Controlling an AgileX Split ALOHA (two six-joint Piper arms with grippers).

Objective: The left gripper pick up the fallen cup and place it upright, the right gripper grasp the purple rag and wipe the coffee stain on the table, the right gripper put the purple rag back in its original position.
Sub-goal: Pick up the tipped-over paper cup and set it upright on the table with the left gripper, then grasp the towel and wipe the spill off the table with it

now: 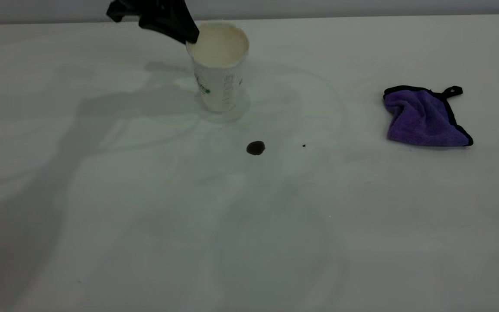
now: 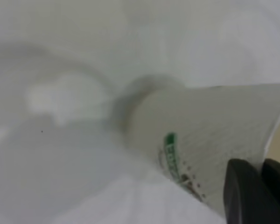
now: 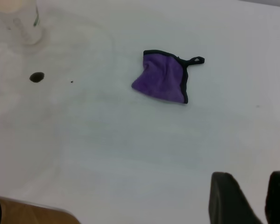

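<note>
Held upright just above the table (image 1: 102, 242) in the exterior view: the fallen cup (image 1: 219, 69), cream inside showing, with the left gripper (image 1: 191, 38) pinching its rim at the far-left side; coffee stain (image 1: 255, 147) just in front of the cup, purple rag (image 1: 425, 118) well apart to the right (loop tab pointing away). Left wrist: black fingertips (image 2: 245, 193) closed over the cup's lip, green band visible. Right wrist: right gripper (image 3: 252, 198) hovering above bare table, fingers parted and holding nothing, rag and stain beyond.
</note>
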